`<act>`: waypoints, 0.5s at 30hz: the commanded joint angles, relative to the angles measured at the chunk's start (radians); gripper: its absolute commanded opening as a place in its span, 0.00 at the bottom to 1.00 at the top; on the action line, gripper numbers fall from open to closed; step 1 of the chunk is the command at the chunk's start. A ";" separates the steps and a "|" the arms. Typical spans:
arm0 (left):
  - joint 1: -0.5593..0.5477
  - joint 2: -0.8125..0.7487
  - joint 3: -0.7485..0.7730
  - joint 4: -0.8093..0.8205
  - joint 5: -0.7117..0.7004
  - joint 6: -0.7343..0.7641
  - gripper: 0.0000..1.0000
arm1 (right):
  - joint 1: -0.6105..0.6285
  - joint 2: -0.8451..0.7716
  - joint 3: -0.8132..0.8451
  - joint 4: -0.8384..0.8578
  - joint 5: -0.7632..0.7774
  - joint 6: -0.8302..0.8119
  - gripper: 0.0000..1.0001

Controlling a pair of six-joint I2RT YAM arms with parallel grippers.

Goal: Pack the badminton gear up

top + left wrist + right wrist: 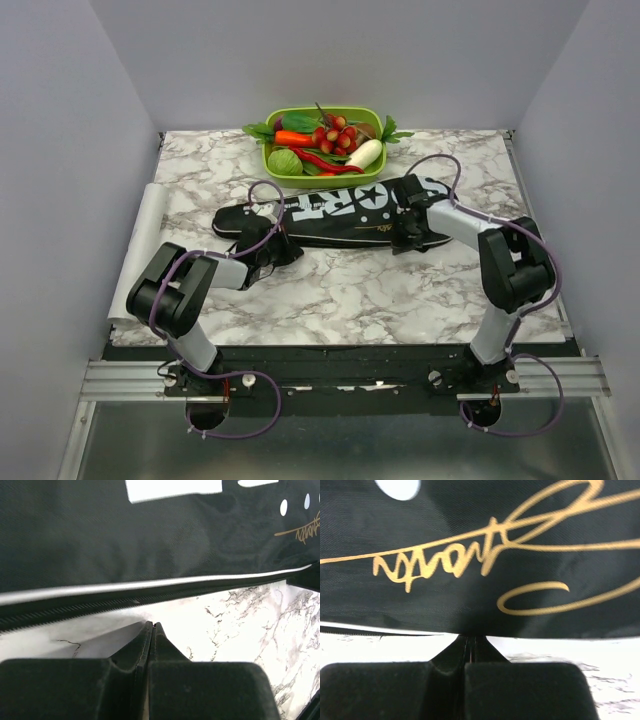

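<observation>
Table (340, 290): white-grey marble pattern. Plain pale grey walls (340, 50) enclose table at back, left, right. Aluminium rail (120, 380) along table's near edge. Light even, diffuse; soft shadows.

You have soft, even overhead light in the top view, only a faint shadow beside the black bag (330, 212) on the marble table (380, 290). Your right wrist view sits so close that the bag's gold script shows large, and the foreground goes dark

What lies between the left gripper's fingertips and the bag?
Only a narrow bare strip of table, up to the bag; the left wrist view shows it.
</observation>
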 commanded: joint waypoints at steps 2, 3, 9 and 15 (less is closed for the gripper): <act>-0.001 0.040 -0.016 -0.069 0.032 0.025 0.03 | 0.094 0.107 0.101 0.066 -0.106 0.091 0.01; -0.001 0.040 -0.018 -0.068 0.032 0.024 0.03 | 0.109 0.125 0.137 0.073 -0.129 0.100 0.01; -0.003 0.030 -0.019 -0.076 0.041 0.031 0.03 | 0.167 0.211 0.237 0.053 -0.082 0.192 0.01; -0.016 -0.036 -0.016 -0.092 0.082 0.045 0.04 | 0.137 0.132 0.170 0.035 0.035 0.246 0.01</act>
